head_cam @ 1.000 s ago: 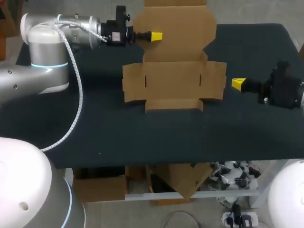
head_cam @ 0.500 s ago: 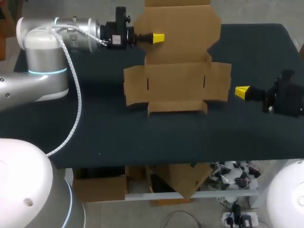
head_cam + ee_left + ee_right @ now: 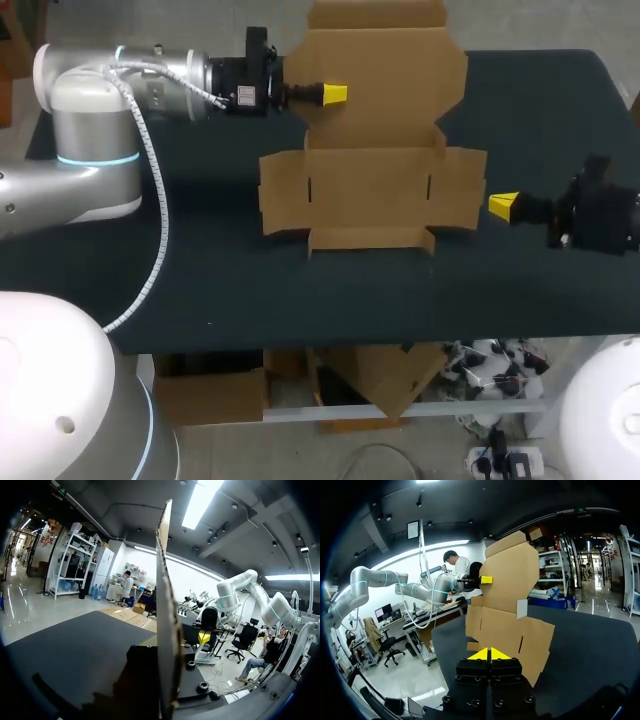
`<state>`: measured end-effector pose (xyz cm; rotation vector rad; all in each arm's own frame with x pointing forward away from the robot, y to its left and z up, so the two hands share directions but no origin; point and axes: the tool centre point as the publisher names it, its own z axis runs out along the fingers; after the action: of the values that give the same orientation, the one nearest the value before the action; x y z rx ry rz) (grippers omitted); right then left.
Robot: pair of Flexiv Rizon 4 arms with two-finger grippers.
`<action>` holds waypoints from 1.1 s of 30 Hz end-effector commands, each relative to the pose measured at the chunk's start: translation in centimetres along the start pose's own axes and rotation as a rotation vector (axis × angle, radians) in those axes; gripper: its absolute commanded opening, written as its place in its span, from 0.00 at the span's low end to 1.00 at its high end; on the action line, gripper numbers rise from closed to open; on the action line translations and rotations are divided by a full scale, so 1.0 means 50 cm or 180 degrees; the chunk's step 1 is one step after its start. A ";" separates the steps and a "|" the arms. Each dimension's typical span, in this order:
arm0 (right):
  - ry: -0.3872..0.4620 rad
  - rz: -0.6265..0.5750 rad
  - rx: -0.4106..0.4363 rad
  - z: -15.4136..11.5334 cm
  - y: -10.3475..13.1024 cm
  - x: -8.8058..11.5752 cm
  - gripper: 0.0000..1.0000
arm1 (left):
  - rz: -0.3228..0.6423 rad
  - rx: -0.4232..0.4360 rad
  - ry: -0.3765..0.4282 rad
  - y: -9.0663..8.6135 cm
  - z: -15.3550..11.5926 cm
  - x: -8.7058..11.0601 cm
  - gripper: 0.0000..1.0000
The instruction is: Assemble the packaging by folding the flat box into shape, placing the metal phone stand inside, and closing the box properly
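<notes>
Flat cardboard box [image 3: 372,188] mid-desk [image 3: 250,290], rear panel raised upright. Left fingers [image 3: 333,94] clenched on that panel's side edge. Right fingers [image 3: 503,204] pressed together, empty, just beside box's right flap. Cardboard likely light, stiff across panels, bending at creases; best gripped at flap edges

From above, the far end of the box [image 3: 375,120] runs past the picture's edge. In the left wrist view, the box's raised flap [image 3: 167,630] stands edge-on across the left claw [image 3: 333,94] and hides one yellow tip. Right of the box, the right arm [image 3: 610,210] is cut off just behind its wrist.
</notes>
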<state>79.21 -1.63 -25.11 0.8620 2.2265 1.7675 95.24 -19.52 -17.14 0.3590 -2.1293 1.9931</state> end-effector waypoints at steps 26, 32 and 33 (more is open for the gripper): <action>-0.0005 -0.0149 0.0082 0.073 -0.032 0.033 0.00 | 0.0142 0.0039 0.0074 0.039 -0.008 -0.021 0.00; -0.0175 -0.0203 0.0066 0.121 -0.043 0.051 0.00 | 0.0153 0.0051 0.0100 0.043 -0.006 -0.021 0.00; -0.0198 -0.0206 0.0055 0.131 -0.047 0.054 0.00 | 0.0155 0.0053 0.0106 0.043 -0.006 -0.021 0.00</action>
<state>78.88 2.94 -27.50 0.8113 2.2335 1.6984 95.42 -18.99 -19.11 0.2878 -2.1314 2.0273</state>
